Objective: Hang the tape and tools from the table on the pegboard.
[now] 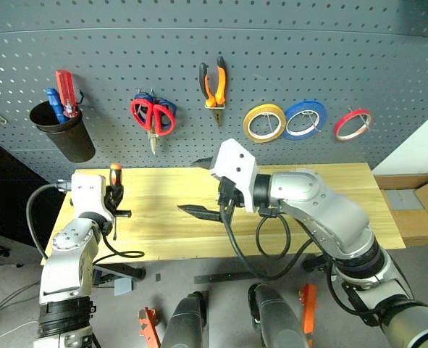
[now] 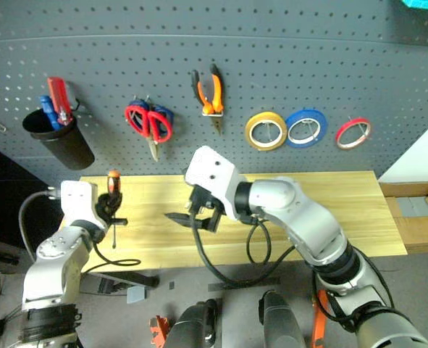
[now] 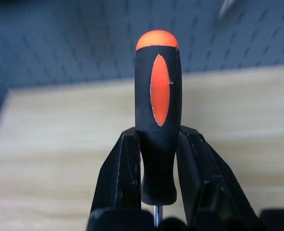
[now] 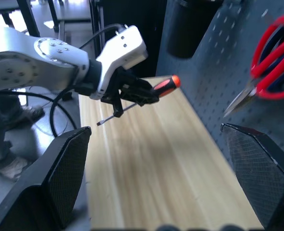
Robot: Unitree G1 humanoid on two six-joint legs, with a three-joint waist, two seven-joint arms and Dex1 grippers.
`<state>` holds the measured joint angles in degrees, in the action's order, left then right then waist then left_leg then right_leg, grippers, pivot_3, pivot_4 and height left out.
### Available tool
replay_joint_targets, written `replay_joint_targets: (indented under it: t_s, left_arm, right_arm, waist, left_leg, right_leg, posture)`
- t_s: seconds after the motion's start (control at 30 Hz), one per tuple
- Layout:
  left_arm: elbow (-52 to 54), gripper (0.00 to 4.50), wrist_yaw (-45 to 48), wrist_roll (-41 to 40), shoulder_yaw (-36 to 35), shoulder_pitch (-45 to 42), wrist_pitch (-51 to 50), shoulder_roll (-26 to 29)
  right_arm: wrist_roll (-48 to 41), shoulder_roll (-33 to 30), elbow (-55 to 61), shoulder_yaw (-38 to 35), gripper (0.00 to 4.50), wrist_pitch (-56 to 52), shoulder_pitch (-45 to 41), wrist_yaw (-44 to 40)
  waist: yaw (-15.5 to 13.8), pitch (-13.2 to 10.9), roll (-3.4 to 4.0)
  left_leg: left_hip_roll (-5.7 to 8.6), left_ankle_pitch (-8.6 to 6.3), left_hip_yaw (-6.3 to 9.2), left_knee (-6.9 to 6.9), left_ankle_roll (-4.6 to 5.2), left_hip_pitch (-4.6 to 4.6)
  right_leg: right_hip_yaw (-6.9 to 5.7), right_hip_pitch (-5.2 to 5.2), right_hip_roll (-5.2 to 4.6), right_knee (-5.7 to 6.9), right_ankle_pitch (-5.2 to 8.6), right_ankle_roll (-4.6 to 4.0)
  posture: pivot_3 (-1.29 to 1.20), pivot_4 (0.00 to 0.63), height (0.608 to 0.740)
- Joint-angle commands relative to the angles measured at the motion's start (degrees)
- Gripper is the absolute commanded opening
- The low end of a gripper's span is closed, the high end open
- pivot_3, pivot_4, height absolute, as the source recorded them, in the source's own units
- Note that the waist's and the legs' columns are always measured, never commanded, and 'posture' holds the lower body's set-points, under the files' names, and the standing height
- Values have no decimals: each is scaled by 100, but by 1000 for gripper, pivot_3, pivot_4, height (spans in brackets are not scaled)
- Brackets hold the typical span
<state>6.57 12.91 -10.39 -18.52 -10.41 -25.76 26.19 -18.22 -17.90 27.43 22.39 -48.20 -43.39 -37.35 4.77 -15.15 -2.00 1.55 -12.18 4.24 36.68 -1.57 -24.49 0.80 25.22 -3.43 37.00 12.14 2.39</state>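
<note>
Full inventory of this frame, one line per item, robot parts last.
pegboard: 1, dark grey, behind table
table: 1, light wood, below pegboard
cup: 1, black, pegboard far left, red and blue tools inside
scissors: red pair over blue pair, hung right of cup
pliers: 1, orange-black, hung centre
tape rolls: yellow, blue, red, hung in a row right
screwdriver: 1, orange-black, in left gripper
left gripper: jaws shut on screwdriver
right gripper: jaws open, empty, above table
</note>
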Motion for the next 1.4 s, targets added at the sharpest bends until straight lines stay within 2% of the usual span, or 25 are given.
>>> replay_joint_targets:
  t_s: [0.03, 0.23, 0.33, 0.53, 0.67, 0.93, 1.17, 1.27, 1.4]
  left_arm:
    - [675, 694, -224, 279, -137, -433, 630, 254]
    - [461, 694, -549, 344, -308, -1687, 1086, 505]
    - [17, 694, -603, 64, -482, -2620, 1014, 565]
    - [-1119, 694, -589, -169, -716, -3836, 1202, 908]
    - [-1707, 694, -523, -77, -710, -3999, 1554, 1168]
    - [-2057, 694, -779, 235, -675, -3473, 1902, 1219]
    - [-2333, 2988, -813, 313, -520, -3236, 2321, 963]
    - [-1933, 3896, -931, 213, -536, -3302, 2200, 842]
    - [-1138, 3896, -1081, 235, -318, -3411, 1606, 678]
  right_arm:
    - [-160, 61, -3, -379, 4500, 367, -150, -123]
    - [-215, 256, -395, -656, 4500, 631, -417, -123]
    - [-202, 351, -536, -713, 4500, 673, -544, -97]
    - [-113, 431, -685, -719, 4500, 771, -649, -34]
    - [-100, 452, -719, -711, 4500, 784, -671, 4]
    - [-99, 420, -706, -698, 4500, 790, -673, 24]
    - [-155, 505, -726, -784, 4500, 867, -768, 29]
    - [-152, 486, -709, -822, 4500, 874, -758, 41]
    - [-239, 418, -622, -1027, 4500, 816, -716, 56]
  waist:
    - [-13, 0, 0]
    - [-17, 3, -4]
    - [-15, 3, -4]
    - [10, 5, -7]
    - [21, 5, -7]
    - [10, 7, -10]
    - [1, 15, -22]
    - [1, 25, -32]
    - [-1, 30, -40]
  left_leg:
    - [-1, 0, 1, 2, 0, 0]
    - [0, 0, -4, 22, 1, -6]
    - [1, 0, -3, 20, 1, -9]
    - [2, 1, -2, 20, 0, -14]
    - [2, 1, -4, 20, -1, -15]
    - [4, 2, -1, 22, -2, -15]
    - [2, 3, 2, 26, -4, -16]
    - [4, 3, 1, 27, -4, -16]
    - [3, 3, 0, 29, -4, -18]
  right_leg:
    - [0, -2, 7, 0, 0, 0]
    - [0, -6, 30, 0, -1, 2]
    - [-3, -2, 30, 4, -2, 3]
    - [-6, 5, 31, 13, -5, 6]
    - [-3, 9, 32, 14, -6, 5]
    - [-3, 9, 30, 14, -11, 1]
    - [-6, 9, 30, 18, -17, -4]
    - [-4, 8, 29, 17, -21, -1]
    - [-3, 9, 29, 16, -24, -1]
  posture:
    - [-115, 221, 740]
    - [-110, 211, 740]
    - [-112, 206, 740]
    - [-122, 196, 740]
    - [-131, 194, 740]
    - [-133, 190, 740]
    - [-139, 184, 740]
    - [-144, 177, 740]
    - [-136, 167, 740]
